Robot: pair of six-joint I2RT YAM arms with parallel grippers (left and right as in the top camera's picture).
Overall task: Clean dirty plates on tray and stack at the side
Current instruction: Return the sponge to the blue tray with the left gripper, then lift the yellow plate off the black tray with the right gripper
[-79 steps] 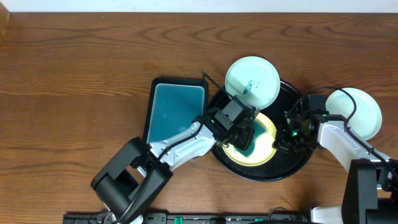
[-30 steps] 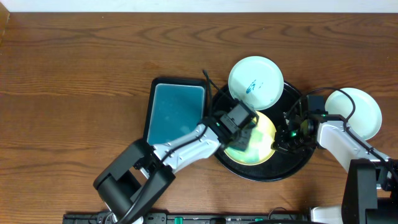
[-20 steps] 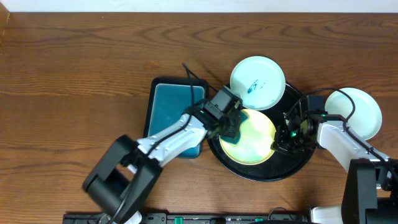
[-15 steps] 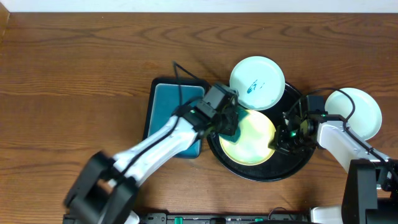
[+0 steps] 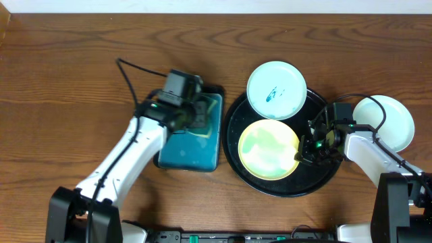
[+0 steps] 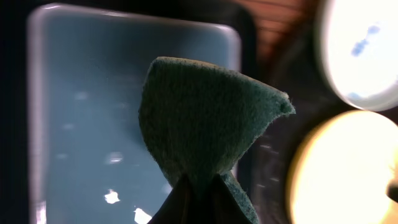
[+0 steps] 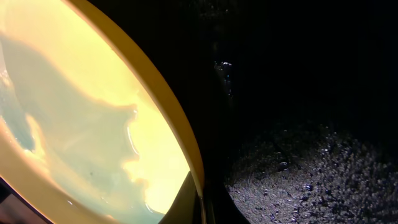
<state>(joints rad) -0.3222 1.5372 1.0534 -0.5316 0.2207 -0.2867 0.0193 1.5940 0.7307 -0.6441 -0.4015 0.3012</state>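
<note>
The yellow plate [image 5: 269, 149] lies on the round black tray [image 5: 322, 181], smeared pale green. It fills the left of the right wrist view [image 7: 81, 112]. My right gripper [image 5: 302, 152] is shut on its right rim [image 7: 198, 199]. A mint-white plate [image 5: 276, 90] with teal marks rests on the tray's far edge. It also shows in the left wrist view [image 6: 364, 50]. Another mint-white plate [image 5: 391, 121] sits on the table right of the tray. My left gripper [image 5: 200, 115] is shut on a green sponge [image 6: 205, 121] over the teal tray [image 5: 192, 148].
The rectangular teal tray [image 6: 81, 124] lies left of the black tray, wet inside. Brown wooden table [image 5: 81, 61] spreads to the left and far side. A white wall edge runs along the far side.
My left gripper has carried the sponge off the yellow plate and leftward to over the teal tray. The yellow plate now shows uncovered. The right gripper has kept its hold.
</note>
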